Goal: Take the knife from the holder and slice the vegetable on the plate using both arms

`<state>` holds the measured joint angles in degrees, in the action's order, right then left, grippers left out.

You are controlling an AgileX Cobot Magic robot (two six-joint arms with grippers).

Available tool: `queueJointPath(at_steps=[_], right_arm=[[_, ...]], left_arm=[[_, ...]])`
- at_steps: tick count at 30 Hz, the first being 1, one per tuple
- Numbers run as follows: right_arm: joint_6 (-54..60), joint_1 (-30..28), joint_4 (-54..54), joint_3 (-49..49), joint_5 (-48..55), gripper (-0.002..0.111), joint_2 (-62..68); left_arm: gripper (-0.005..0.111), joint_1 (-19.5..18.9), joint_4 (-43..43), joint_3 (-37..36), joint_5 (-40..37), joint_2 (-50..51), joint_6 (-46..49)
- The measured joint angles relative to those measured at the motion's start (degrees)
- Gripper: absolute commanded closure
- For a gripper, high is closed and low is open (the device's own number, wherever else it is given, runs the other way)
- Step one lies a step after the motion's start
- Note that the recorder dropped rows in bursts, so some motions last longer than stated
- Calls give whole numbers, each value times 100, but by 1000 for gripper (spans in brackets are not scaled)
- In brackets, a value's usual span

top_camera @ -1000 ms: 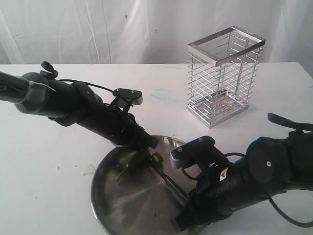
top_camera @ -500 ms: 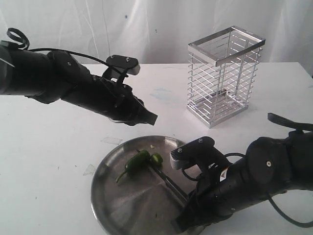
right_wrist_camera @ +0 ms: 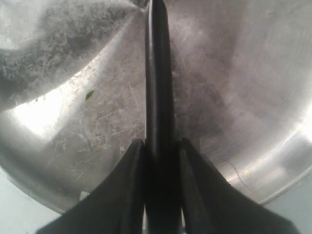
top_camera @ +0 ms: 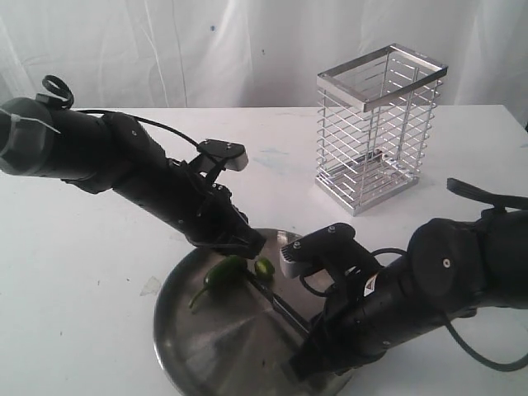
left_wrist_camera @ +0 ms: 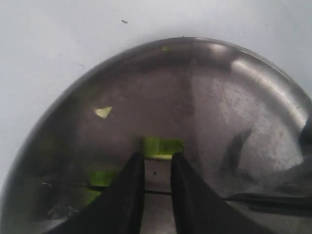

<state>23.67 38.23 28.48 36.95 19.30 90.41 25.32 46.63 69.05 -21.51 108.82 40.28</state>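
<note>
The green chilli pepper point(top_camera: 219, 275) lies on the silver plate point(top_camera: 169, 326), with a cut piece point(top_camera: 264, 266) beside it. My left gripper point(top_camera: 250, 244) hangs low over the plate's far edge, just above the pepper. In the left wrist view its fingertips point(left_wrist_camera: 157, 163) stand slightly apart with nothing between them, and a green piece point(left_wrist_camera: 163, 146) sits just beyond them. My right gripper point(right_wrist_camera: 158, 146) is shut on the dark knife point(right_wrist_camera: 157, 73), whose blade point(top_camera: 280, 305) lies across the plate and points toward the cut piece. The wire holder point(top_camera: 379, 124) stands empty at the back right.
A small pale scrap point(top_camera: 150, 286) lies on the white table left of the plate. A tiny pale fleck point(left_wrist_camera: 103, 112) rests on the plate. The white curtain backs the table. My right arm's bulk point(top_camera: 445, 280) covers the plate's near right side.
My left arm rose clear of the plate, then came back down over the pepper. The pepper has shifted slightly to the left. The right gripper keeps the knife almost still.
</note>
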Motion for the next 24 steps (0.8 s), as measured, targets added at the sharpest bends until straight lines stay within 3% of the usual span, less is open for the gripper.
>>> queueJointPath(at_steps=[14, 24], right_arm=[[0, 0, -13, 58, 0, 108, 28], [23, 0, -13, 63, -21, 108, 105]], left_arm=[[81, 0, -20, 0, -678, 0, 201], [81, 24, -20, 0, -625, 65, 201]])
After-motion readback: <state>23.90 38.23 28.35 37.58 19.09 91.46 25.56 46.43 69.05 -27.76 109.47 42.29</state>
